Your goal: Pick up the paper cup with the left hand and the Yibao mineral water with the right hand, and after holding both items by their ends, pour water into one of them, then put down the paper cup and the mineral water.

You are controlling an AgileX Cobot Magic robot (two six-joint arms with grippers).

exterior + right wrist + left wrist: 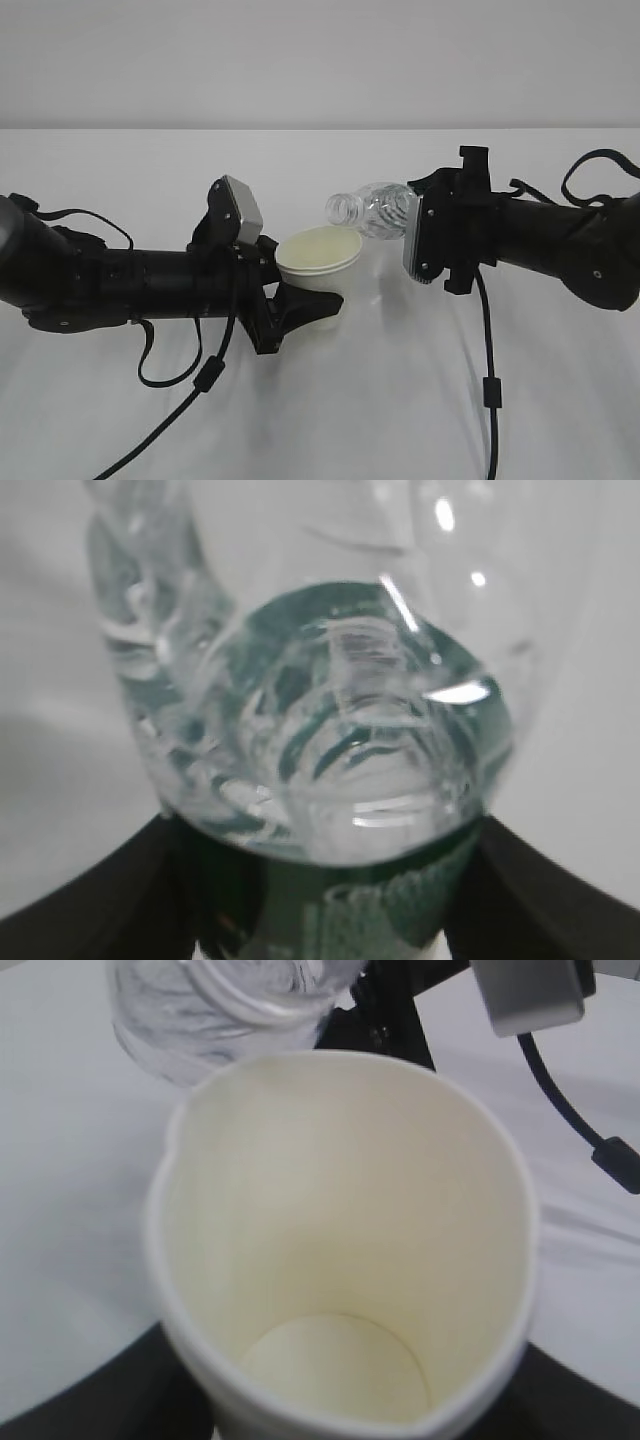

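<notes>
The paper cup (pixel 318 251) is white with a cream inside and is held in my left gripper (pixel 296 290), whose jaws are shut round its lower part. The cup's mouth tilts toward the camera, and its inside looks dry in the left wrist view (pixel 340 1260). The Yibao mineral water (pixel 375 209) is a clear capless bottle held by my right gripper (pixel 432 215). It lies tipped nearly level, its open neck pointing left just above the cup's far rim. In the right wrist view the bottle (pixel 310 710) fills the frame, with its green label at the bottom between the jaws. The bottle's neck also shows in the left wrist view (pixel 215 1005).
Both arms hover over a bare white table (pixel 330 400) before a pale wall. Black cables (pixel 487 380) hang from each arm down to the tabletop. The grey plate on the right wrist (pixel 418 238) faces the cup.
</notes>
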